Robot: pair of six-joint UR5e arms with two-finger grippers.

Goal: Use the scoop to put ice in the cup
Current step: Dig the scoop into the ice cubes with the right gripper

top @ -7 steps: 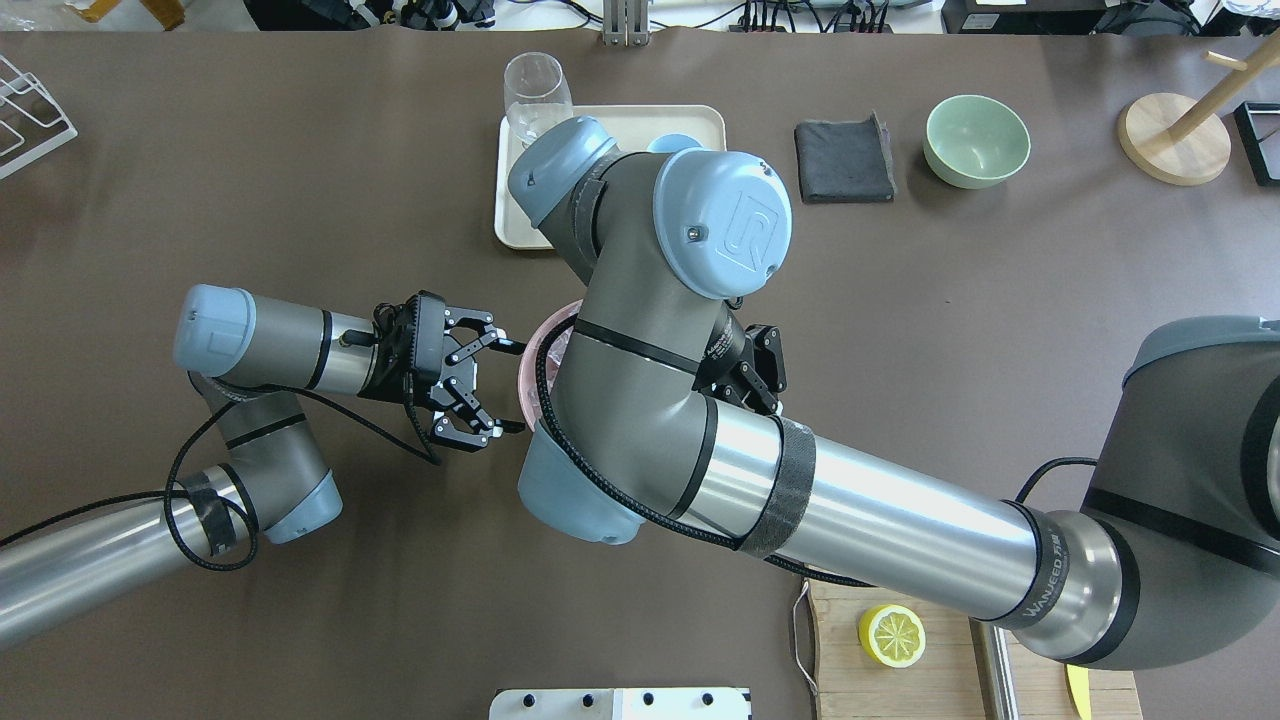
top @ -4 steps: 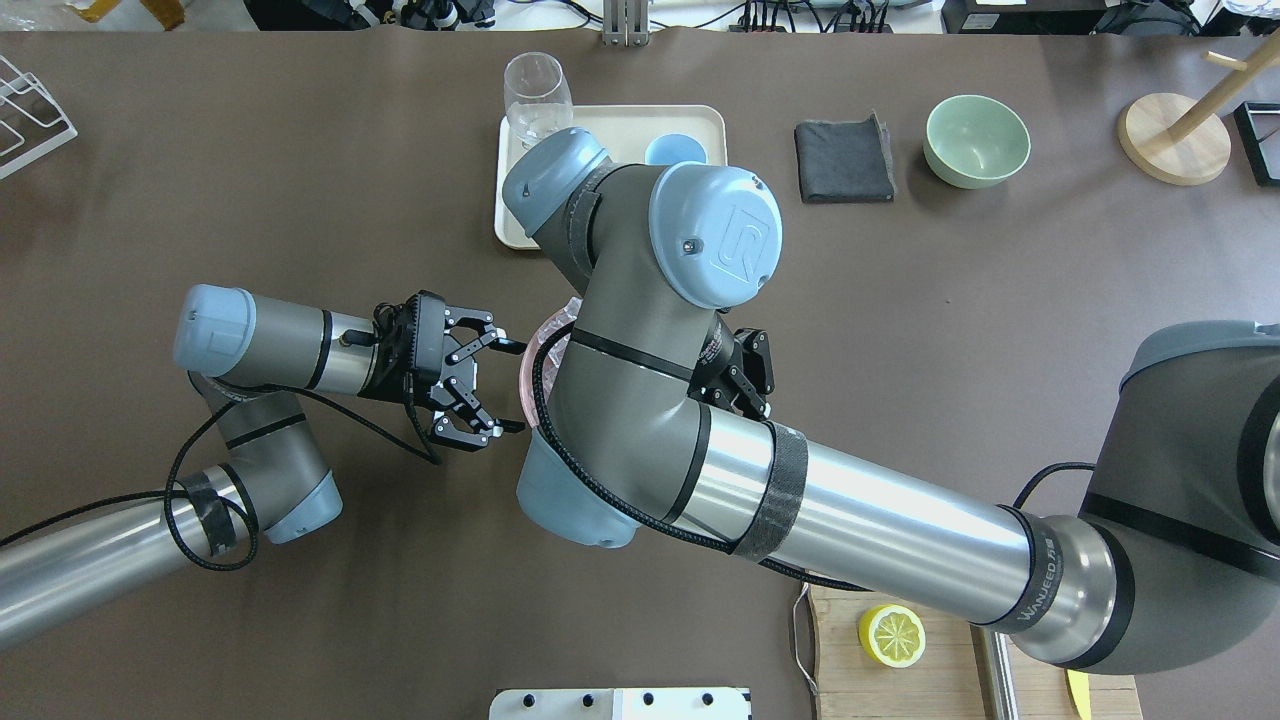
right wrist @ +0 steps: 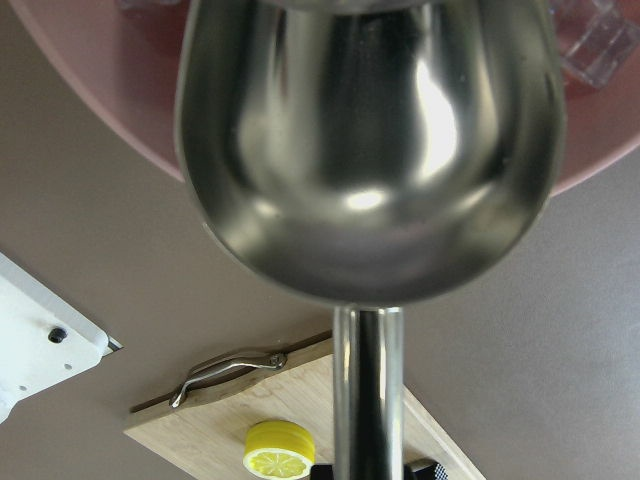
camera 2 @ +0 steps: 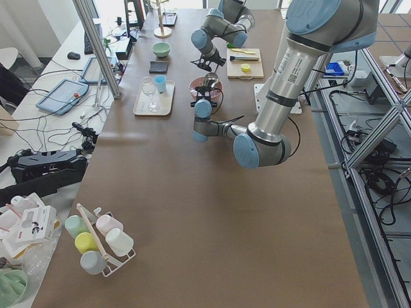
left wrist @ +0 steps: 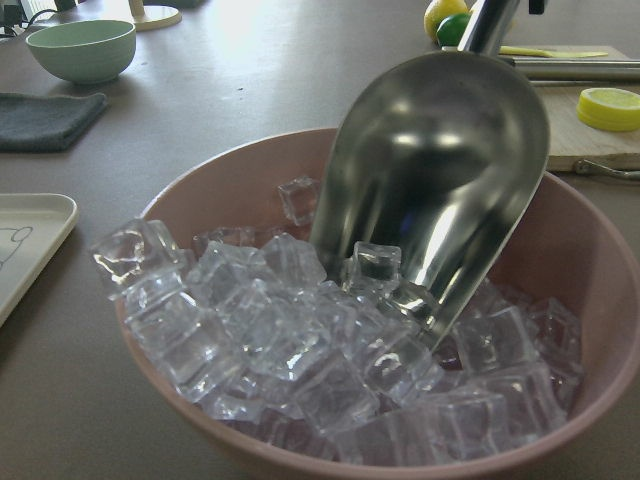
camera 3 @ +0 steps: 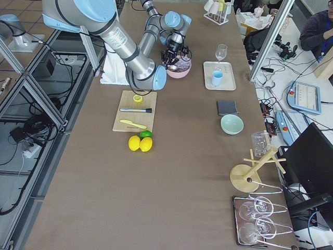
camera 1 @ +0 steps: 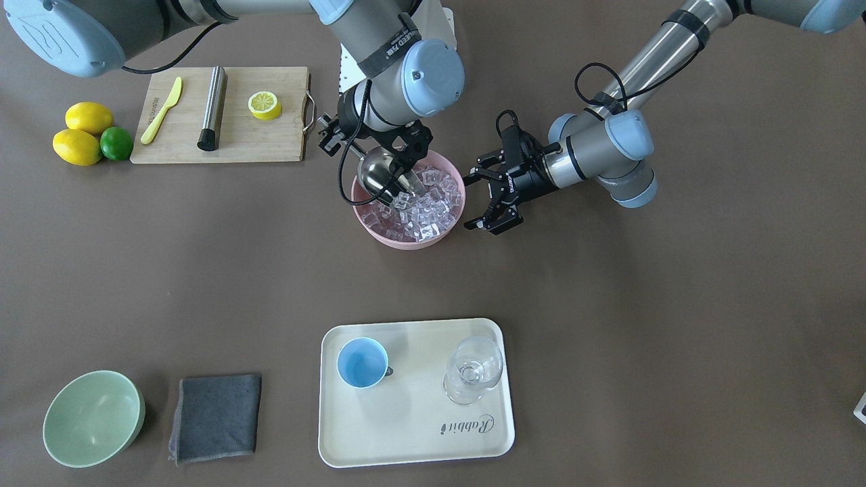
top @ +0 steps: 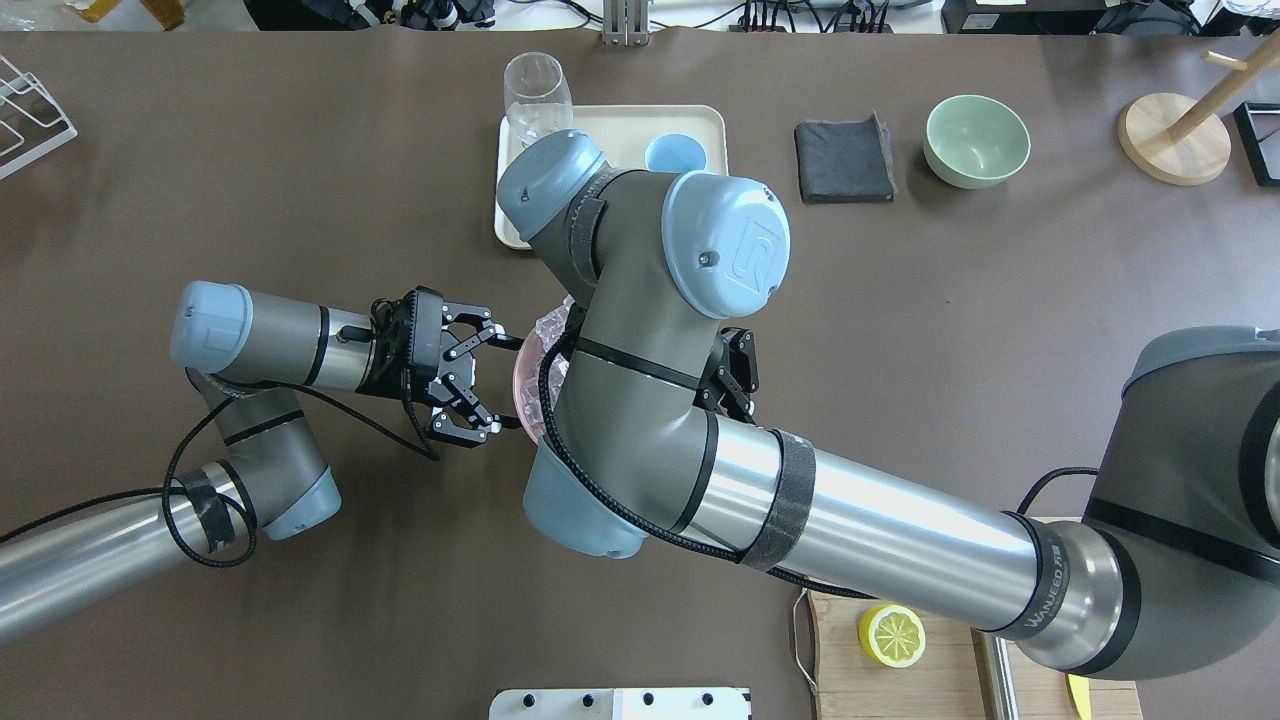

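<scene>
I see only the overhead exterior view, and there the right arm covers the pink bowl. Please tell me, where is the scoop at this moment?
Observer: The scoop is tilted down into the pink bowl, with its front lip pushed into the ice.
Operator: Is it loaded?
Observer: Hardly. The left wrist view shows one or two cubes at the lip, and the rest of the trough is bare metal.
Operator: Does the right pincer have a grip on it?
Observer: Yes. In the right wrist view the right pincer is shut on the end of the handle. How firmly, I cannot tell.
</scene>
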